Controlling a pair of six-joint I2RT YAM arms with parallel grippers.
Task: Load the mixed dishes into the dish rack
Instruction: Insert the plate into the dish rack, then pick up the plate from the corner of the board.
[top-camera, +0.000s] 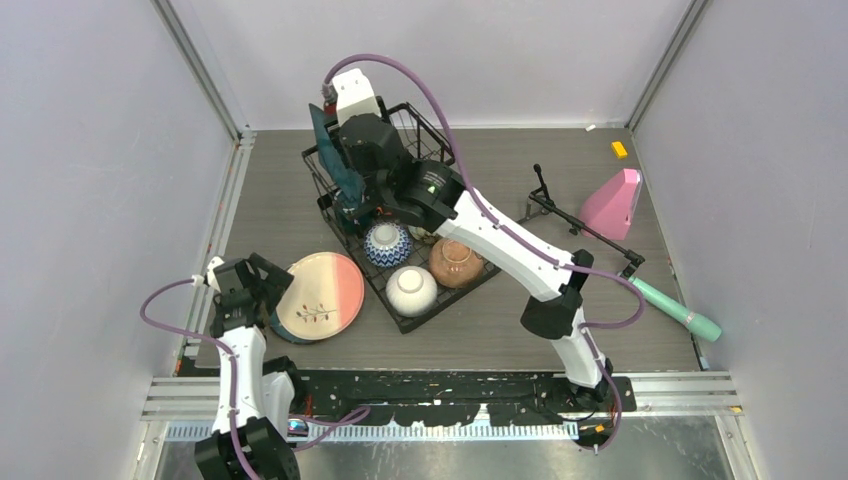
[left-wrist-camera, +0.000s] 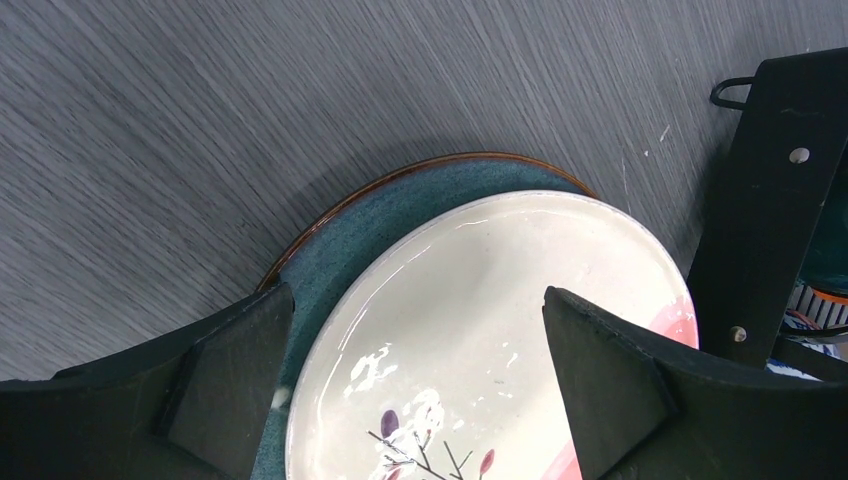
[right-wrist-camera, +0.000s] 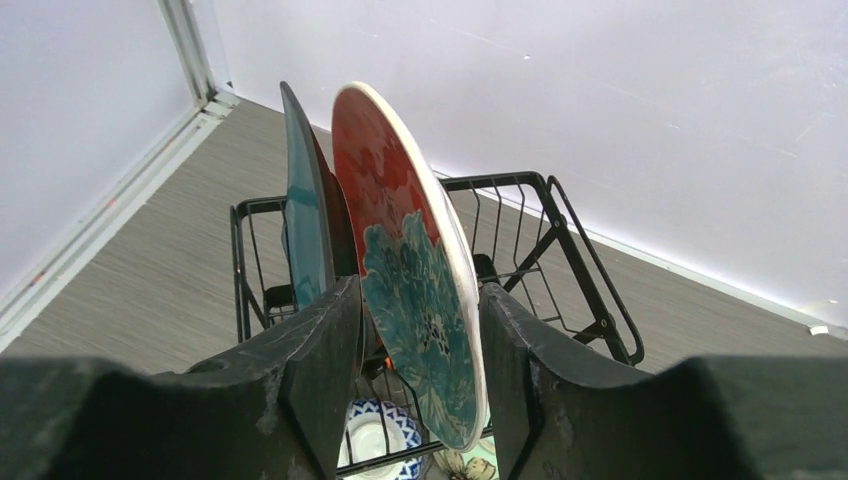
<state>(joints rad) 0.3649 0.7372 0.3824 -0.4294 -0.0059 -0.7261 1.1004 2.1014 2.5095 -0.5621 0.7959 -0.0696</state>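
Two plates stand on edge in the dish rack (right-wrist-camera: 500, 180), a reddish plate (right-wrist-camera: 400, 200) beside a dark teal plate (right-wrist-camera: 303, 220). The right tool (right-wrist-camera: 420, 295) flanks the reddish plate, jaws parted wider than its rim. On the counter (left-wrist-camera: 200, 120), the left tool (left-wrist-camera: 415, 300) hovers wide open, holding nothing, over a pink plate (top-camera: 320, 290) stacked on another teal plate (left-wrist-camera: 350, 230).

Red-teal plate (right-wrist-camera: 410, 240) upright in black rack (right-wrist-camera: 495, 182), bowls (top-camera: 388, 243) inside, pink plate (top-camera: 320, 295) flat beside it
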